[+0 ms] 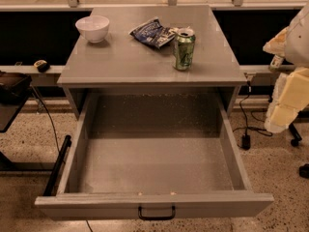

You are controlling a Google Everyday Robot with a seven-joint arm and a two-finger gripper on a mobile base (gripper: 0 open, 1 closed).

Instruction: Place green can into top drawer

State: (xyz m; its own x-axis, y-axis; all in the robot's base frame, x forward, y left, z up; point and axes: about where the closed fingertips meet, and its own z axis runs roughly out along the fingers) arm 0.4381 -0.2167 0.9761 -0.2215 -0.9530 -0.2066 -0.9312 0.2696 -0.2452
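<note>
The green can (184, 50) stands upright on the right side of the grey cabinet top (125, 59), with its silver top and pull-tab showing. Below it the top drawer (154, 203) is pulled fully open; its speckled floor holds nothing and a small black handle (157, 213) sits on the front panel. My gripper (287, 98) is at the right edge of the camera view, pale and blocky. It is off to the right of the cabinet, well apart from the can, and holds nothing that I can see.
A dark blue chip bag (153, 33) lies just left of and behind the can. A white bowl (92, 28) stands at the cabinet top's back left. A black stand (12, 98) is at the left. Cables and a plug (246, 140) lie on the floor at the right.
</note>
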